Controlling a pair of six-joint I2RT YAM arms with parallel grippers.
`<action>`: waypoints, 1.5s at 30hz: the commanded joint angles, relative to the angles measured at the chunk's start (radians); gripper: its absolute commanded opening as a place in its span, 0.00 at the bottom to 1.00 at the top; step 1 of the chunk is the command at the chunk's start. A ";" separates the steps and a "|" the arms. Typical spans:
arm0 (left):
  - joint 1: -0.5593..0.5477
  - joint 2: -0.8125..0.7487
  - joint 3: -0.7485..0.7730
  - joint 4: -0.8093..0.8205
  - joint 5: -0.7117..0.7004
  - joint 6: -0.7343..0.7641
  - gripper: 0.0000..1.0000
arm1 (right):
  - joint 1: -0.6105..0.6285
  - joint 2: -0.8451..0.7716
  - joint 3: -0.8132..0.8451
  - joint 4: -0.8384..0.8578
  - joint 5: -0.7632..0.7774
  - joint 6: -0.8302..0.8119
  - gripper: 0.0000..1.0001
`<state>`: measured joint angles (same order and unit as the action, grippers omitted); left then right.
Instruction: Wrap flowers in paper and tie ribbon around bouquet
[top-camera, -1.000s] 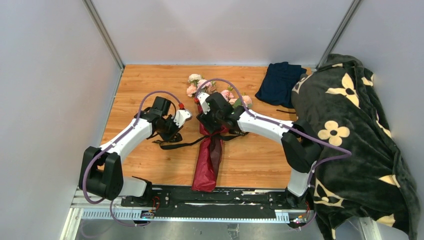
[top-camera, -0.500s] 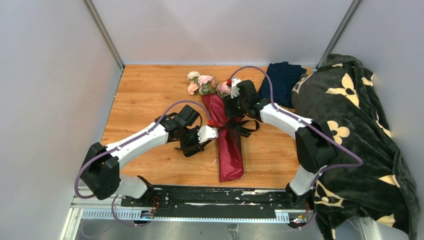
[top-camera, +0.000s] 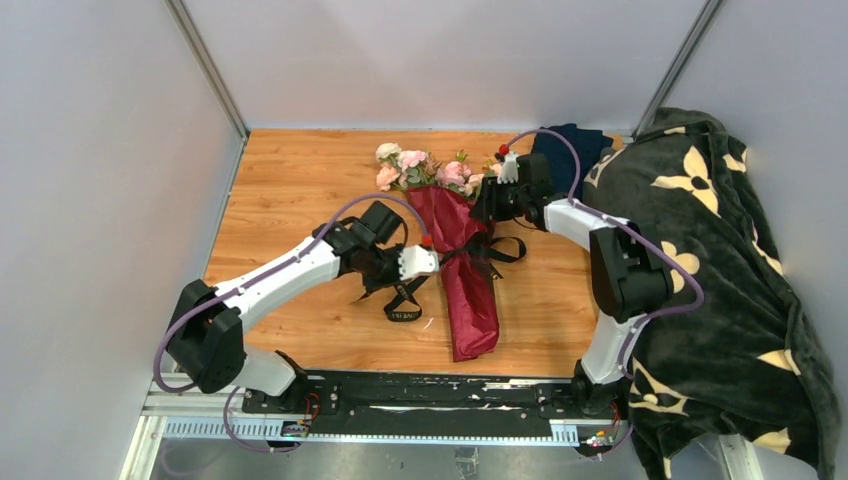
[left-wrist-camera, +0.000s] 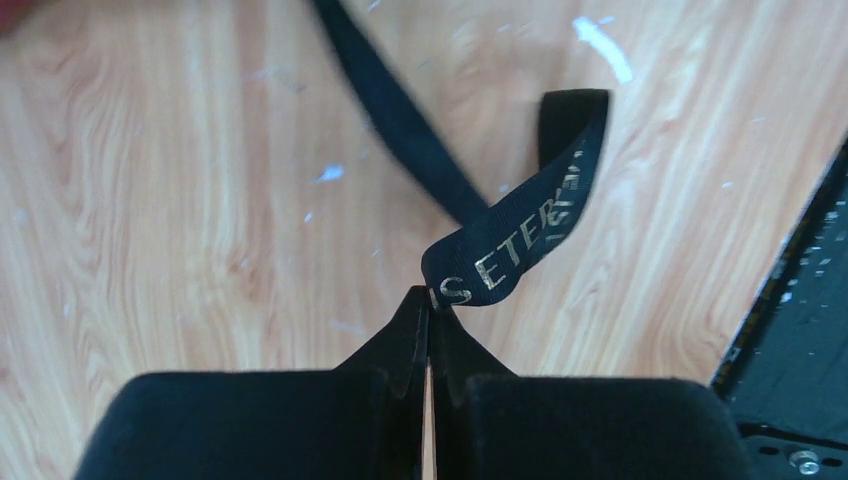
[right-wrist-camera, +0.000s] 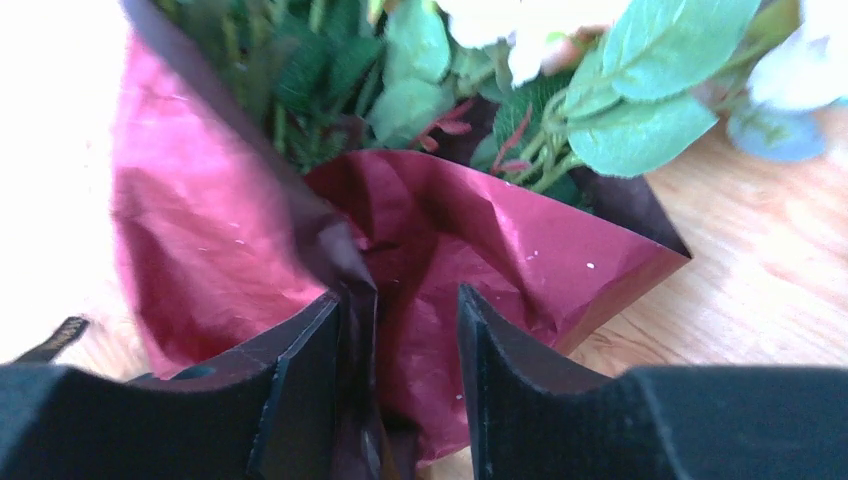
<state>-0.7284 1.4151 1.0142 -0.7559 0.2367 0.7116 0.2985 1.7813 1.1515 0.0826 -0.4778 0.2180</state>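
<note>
Left fingers (left-wrist-camera: 398, 345) are pinched tight on the ribbon (left-wrist-camera: 520, 240); right fingers (right-wrist-camera: 300, 370) stand part-open astride a paper (right-wrist-camera: 480, 250) fold. The bouquet (top-camera: 470, 270) lies on the counter (top-camera: 300, 180). Best to pull the ribbon steadily, bracing the paper, so it cinches without tearing.

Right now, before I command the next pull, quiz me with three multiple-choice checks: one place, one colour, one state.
1. Where does the navy cloth lie?
A. far right, beside the blanket
B. near-left corner
C. centre

2. What colour is the ribbon?
A. white
B. black
C. red

3. How is the left pincer?
A. wide open
B. shut on the ribbon
C. shut on nothing

Answers:
1 A: the top view shows it at the far edge next to the blanket.
2 B: it is black with pale lettering in the left wrist view.
3 B: its fingertips meet on a ribbon tail.
</note>
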 joint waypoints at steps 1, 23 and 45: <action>0.094 -0.059 -0.012 -0.034 -0.021 0.020 0.00 | -0.018 0.089 -0.021 0.028 -0.081 0.045 0.46; 0.233 -0.099 0.017 -0.081 -0.036 -0.010 0.00 | -0.080 -0.463 -0.125 -0.355 -0.126 -0.276 0.63; 0.193 0.024 0.111 0.035 0.102 -0.147 0.91 | -0.071 -0.413 -0.554 0.069 -0.103 -1.143 0.71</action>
<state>-0.3794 1.3716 1.1515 -0.7780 0.1745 0.6300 0.2287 1.2873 0.5491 0.0666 -0.5671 -0.8101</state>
